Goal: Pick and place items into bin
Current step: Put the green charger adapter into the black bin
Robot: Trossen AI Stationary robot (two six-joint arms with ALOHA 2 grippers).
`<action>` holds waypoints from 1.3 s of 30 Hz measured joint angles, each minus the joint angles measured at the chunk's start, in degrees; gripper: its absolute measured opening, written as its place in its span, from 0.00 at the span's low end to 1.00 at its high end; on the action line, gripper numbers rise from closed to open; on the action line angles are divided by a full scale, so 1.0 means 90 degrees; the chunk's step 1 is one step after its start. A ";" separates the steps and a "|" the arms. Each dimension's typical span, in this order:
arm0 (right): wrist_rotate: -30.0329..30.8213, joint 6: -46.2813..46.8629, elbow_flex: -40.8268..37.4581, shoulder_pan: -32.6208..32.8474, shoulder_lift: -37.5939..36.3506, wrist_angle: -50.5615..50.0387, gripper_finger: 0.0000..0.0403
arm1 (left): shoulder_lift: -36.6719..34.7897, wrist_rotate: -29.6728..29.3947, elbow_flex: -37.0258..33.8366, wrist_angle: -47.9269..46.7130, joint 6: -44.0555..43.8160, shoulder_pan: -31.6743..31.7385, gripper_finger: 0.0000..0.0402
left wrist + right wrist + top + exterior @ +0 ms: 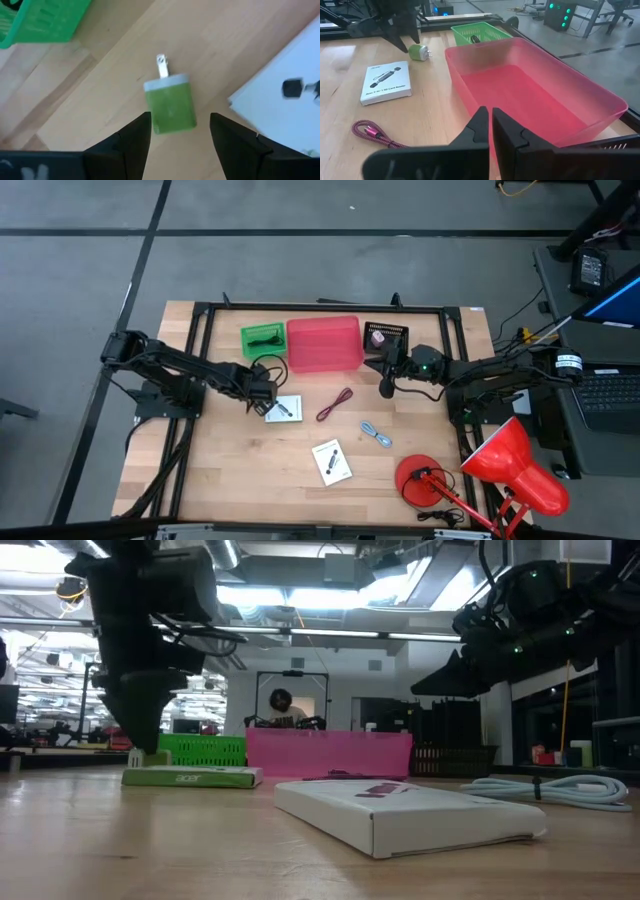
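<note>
Both arms are dark, almost black, built of jointed segments with black cables looped along them. The left gripper (180, 137) ends in two black wedge-shaped fingers (132, 137) with flat inner faces. The right gripper (491, 131) has the same matte black fingers (475, 132), tapering to narrow tips from a broad dark body. Small green lights glow on the right arm's wrist housing (425, 366)

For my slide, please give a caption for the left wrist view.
Open left gripper above a green plug adapter on the wooden table.
</note>
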 joint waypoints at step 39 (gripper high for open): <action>-0.0002 0.0005 0.0000 0.0012 0.0000 0.0008 0.02 | 0.0712 0.0076 0.0000 0.0131 0.0197 0.0382 0.48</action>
